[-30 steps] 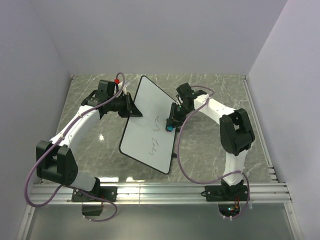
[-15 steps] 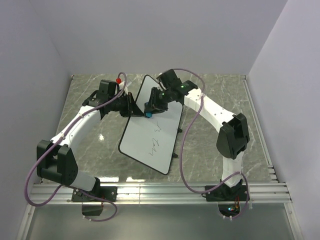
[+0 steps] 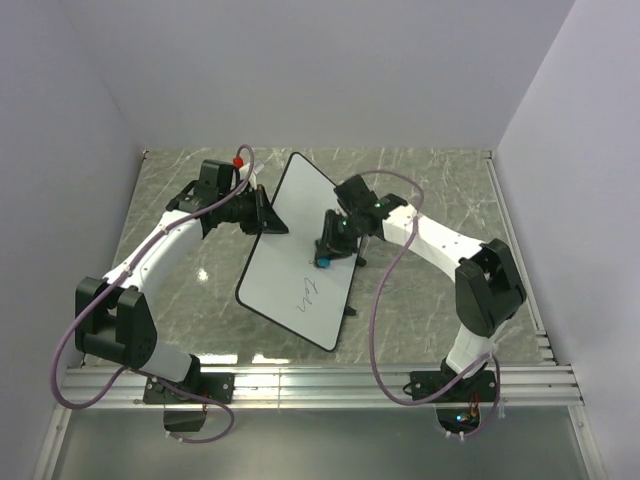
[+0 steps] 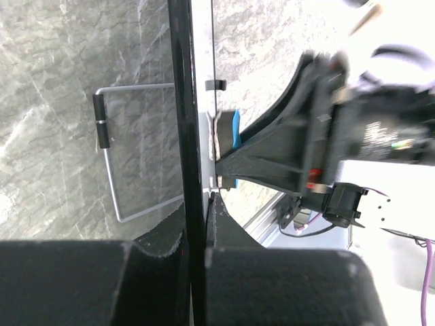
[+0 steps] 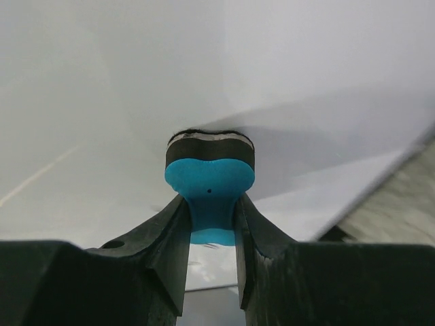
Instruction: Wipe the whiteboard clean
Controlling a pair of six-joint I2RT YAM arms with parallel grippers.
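right end effector point(image 5: 211, 212) pinches blue eraser point(image 5: 209, 178) flat against whiteboard point(image 5: 136, 81).
dark scribble point(image 3: 306, 292) marks the near half of the board, tilted between both arms over the counter point(image 3: 430, 200); farther back, left end effector point(image 3: 270, 220) clamps its left rim.

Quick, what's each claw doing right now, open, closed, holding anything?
Left claw: closed, clamping the black rim of the whiteboard.
Right claw: closed on the blue eraser, its felt side against the board.
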